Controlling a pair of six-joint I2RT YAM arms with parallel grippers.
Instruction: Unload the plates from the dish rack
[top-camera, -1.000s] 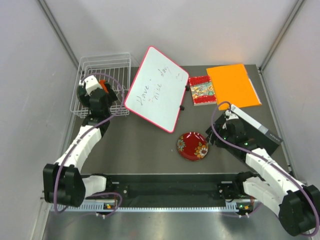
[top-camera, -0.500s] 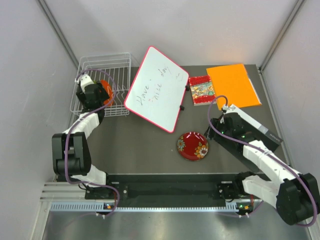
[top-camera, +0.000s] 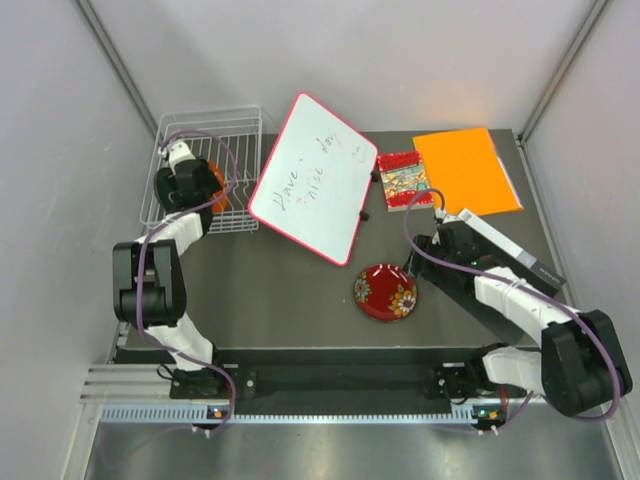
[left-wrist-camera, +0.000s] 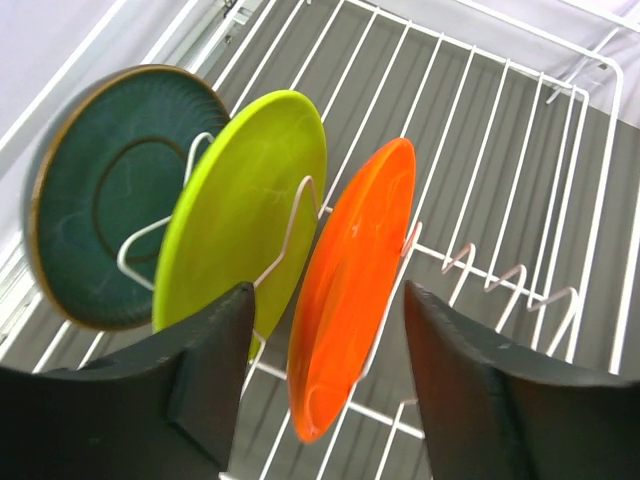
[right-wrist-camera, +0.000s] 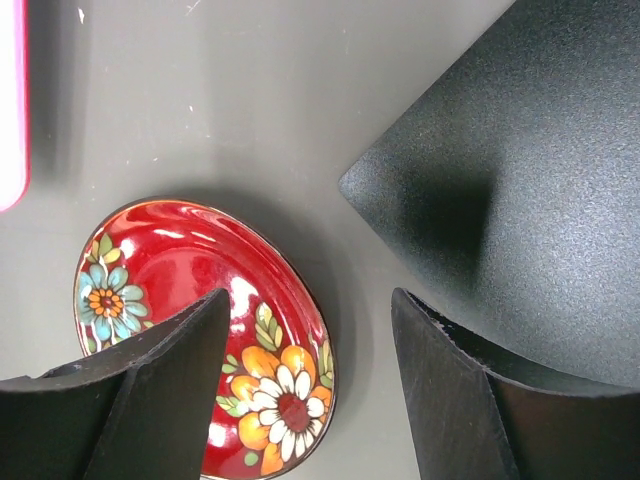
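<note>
The white wire dish rack (top-camera: 246, 118) stands at the back left. Three plates stand upright in it: dark teal (left-wrist-camera: 110, 210), lime green (left-wrist-camera: 240, 220) and orange (left-wrist-camera: 350, 290). My left gripper (left-wrist-camera: 328, 300) reaches into the rack (left-wrist-camera: 520, 130), open, with one finger on each side of the orange plate's lower edge and a gap on both sides. From above, the left gripper (top-camera: 190, 185) covers most of the plates, and only the orange plate (top-camera: 213, 178) and part of the dark teal one show. The dark red flowered plate (top-camera: 386, 292) lies flat on the table. My right gripper (right-wrist-camera: 310, 300) hovers open just right of that plate (right-wrist-camera: 200, 330), holding nothing.
A pink-framed whiteboard (top-camera: 310, 180) lies beside the rack. A small patterned book (top-camera: 403, 181) and an orange folder (top-camera: 467, 170) lie at the back right. A flat black case (top-camera: 515, 262) lies under the right arm, its corner (right-wrist-camera: 520, 180) close to the right fingers.
The left arm has pushed deeper into the rack, and its jaws have narrowed around the orange plate. The right arm has folded back a little, still beside the red plate.
</note>
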